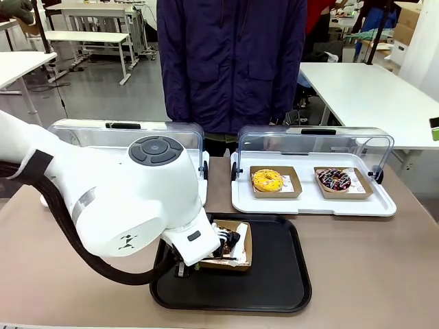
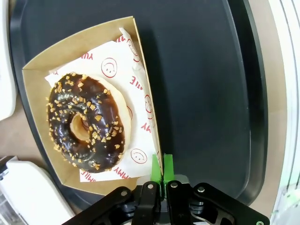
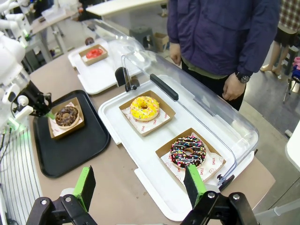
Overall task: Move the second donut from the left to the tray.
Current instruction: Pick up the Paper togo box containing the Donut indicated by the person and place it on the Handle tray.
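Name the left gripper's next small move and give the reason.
Probably open the jaws and let go. The left gripper is shut on the wall of the cardboard tray holding the crumb donut, and that tray appears to sit inside the black tray already, so releasing looks like what remains.

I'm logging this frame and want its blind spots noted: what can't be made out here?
- Front view: the left arm's white wrist covers most of the crumbed chocolate donut and the left gripper.
- Left wrist view: whether the cardboard tray rests flat on the black tray or is lifted.
- Front view: the paper's red print is too small to read.
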`<state>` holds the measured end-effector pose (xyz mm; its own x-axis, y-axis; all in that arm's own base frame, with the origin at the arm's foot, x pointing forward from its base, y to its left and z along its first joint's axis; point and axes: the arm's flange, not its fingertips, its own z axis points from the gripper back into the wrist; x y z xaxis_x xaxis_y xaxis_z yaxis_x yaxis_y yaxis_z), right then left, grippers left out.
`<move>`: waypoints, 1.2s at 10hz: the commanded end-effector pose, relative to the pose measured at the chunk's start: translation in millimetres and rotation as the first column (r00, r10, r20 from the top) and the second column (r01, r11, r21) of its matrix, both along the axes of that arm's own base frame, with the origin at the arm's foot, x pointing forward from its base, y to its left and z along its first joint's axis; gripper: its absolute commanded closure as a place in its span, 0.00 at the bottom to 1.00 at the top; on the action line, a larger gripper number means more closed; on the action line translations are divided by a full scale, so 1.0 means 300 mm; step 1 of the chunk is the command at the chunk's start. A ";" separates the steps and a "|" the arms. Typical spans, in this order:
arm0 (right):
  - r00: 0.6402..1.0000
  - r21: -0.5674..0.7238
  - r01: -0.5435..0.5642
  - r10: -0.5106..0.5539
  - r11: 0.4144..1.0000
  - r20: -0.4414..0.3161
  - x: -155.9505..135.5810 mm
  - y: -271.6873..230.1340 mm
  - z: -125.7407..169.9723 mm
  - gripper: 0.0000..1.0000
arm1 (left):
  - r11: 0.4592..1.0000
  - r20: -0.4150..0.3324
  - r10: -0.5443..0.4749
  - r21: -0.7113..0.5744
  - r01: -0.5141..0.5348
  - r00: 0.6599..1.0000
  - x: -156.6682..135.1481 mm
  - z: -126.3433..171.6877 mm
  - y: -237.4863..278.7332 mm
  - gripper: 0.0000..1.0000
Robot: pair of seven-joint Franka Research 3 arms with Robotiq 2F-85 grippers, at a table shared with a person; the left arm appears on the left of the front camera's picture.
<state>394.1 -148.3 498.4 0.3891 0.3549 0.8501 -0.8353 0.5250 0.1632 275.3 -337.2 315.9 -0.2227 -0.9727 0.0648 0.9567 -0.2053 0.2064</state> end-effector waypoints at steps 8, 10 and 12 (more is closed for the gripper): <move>1.000 0.014 -0.003 0.002 1.000 0.023 0.008 0.001 0.005 0.00 | 0.998 0.000 -0.029 -0.048 0.029 1.000 0.015 0.232 0.063 0.00; 1.000 0.014 -0.003 0.002 1.000 0.023 0.008 0.001 0.005 0.00 | 0.998 -0.003 -0.040 -0.049 0.039 0.999 0.013 0.281 0.079 0.00; 1.000 0.014 -0.003 0.002 1.000 0.023 0.008 0.001 0.005 0.00 | 0.999 0.026 -0.015 -0.047 0.017 1.000 0.020 0.255 0.058 0.16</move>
